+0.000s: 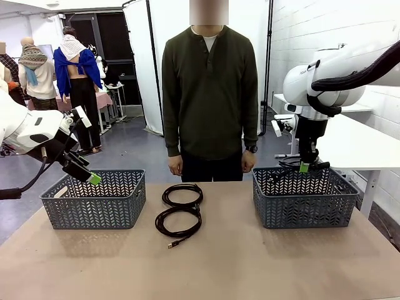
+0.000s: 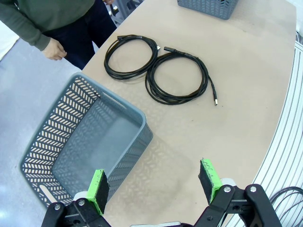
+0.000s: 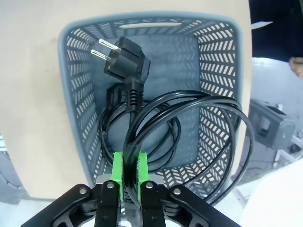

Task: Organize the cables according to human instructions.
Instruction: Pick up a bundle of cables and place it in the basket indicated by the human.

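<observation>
- Cord (image 3: 189,101) hangs from the right jaws, which pinch it tight between their green pads (image 3: 117,165).
- It hangs over the right basket (image 1: 304,206), with its big plug (image 3: 120,59) low inside.
- More black cord lies on the basket floor. I cannot tell if it is the same cord or another one.
- One wide loop (image 3: 246,142) seems to stick out past the basket wall.
- I think the step now is to drop this cord into the basket.
- To do it well, the arm should go down a bit and shift so the whole loop is over the inside.
- Then the jaws should spread slowly, so the cord falls flat and does not catch on the rim.
- If they let go too high, the loop may flop over the wall.
- The left jaws are spread wide and hold nothing. They hang over the left basket (image 2: 128,113).
- Two coils (image 1: 182,195) (image 1: 178,222) lie on the surface (image 1: 250,262) between the baskets, touching each other.
- The person (image 1: 209,94) stands at the far side with arms down, not pointing. It is best to wait for a sign before going for a coil.
</observation>
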